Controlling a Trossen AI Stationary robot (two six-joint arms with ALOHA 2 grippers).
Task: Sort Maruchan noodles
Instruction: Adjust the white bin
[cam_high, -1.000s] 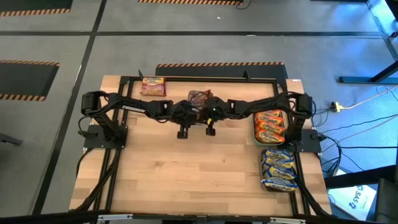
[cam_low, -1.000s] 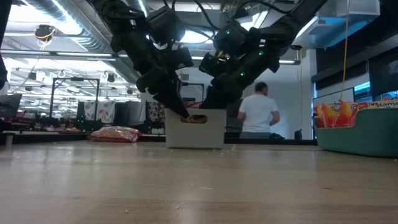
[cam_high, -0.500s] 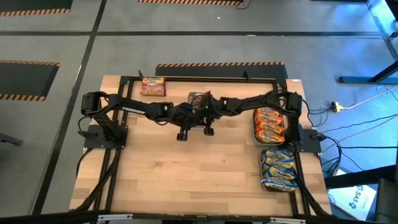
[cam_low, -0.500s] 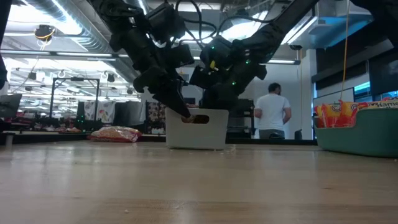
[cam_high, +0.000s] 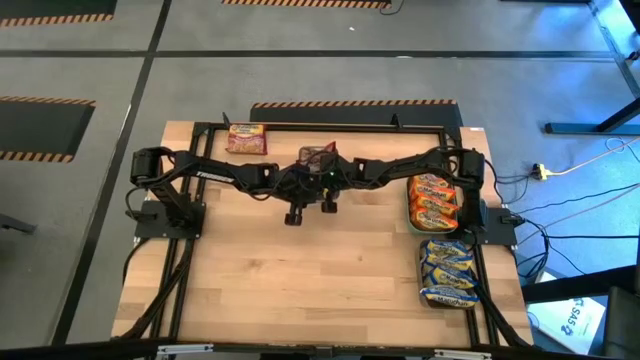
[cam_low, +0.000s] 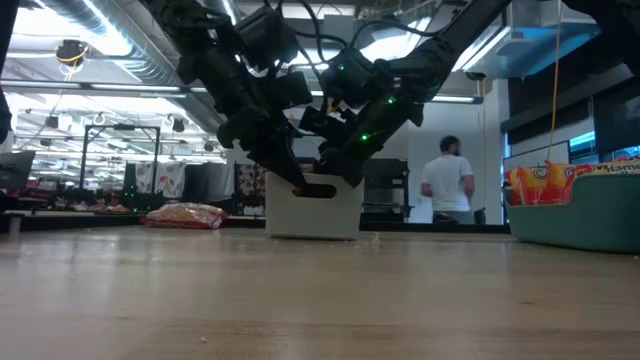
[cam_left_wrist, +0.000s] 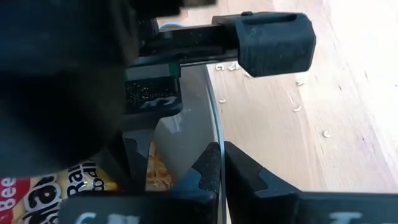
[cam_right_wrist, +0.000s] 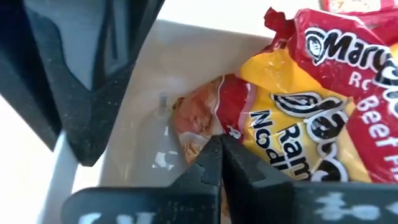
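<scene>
The left (cam_high: 296, 185) gripper pinches the rim, and the right (cam_high: 322, 178) has its fingers pressed together holding nothing, at the white bin (cam_high: 318, 157) where the maroon-and-yellow Maruchan packet (cam_right_wrist: 298, 118) lies. With the arms crowded so close, my worry is that they collide or tip the bin.

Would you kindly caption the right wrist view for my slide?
Right claw, shut, noses into a white bin beside a maroon-and-yellow Maruchan packet.
</scene>
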